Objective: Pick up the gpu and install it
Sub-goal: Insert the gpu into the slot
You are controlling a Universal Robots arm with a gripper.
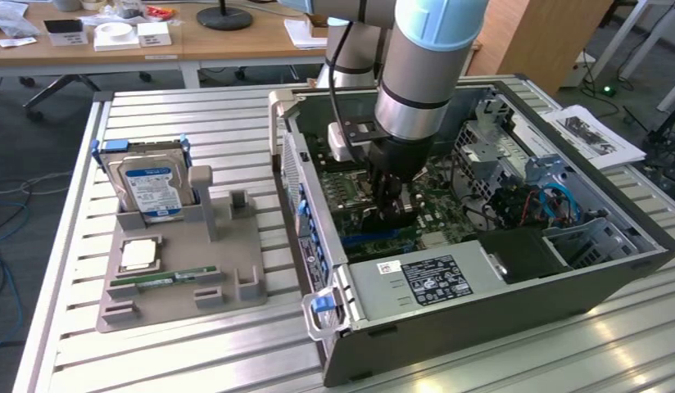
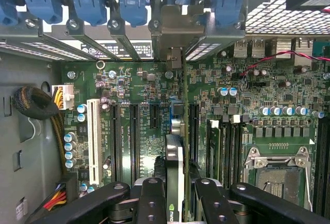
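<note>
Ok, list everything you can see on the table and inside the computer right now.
Open grey metal computer case: one, on the slatted aluminium table, exterior view's right.
Green motherboard: one, inside the case.
Thin flat black gpu card with grey metal bracket: one, edge-on over the motherboard slots.
Grey plastic holder tray: one, exterior view's left of the case.
Silver hard drive with blue-white label: one, upright in the tray.
Slim green RAM stick: one, on the tray.
Square silver processor chip: one, on the tray.
Robot arm: one, silver-blue, reaching into the case.
Fingers: two, black, closed on the gpu card.
</note>
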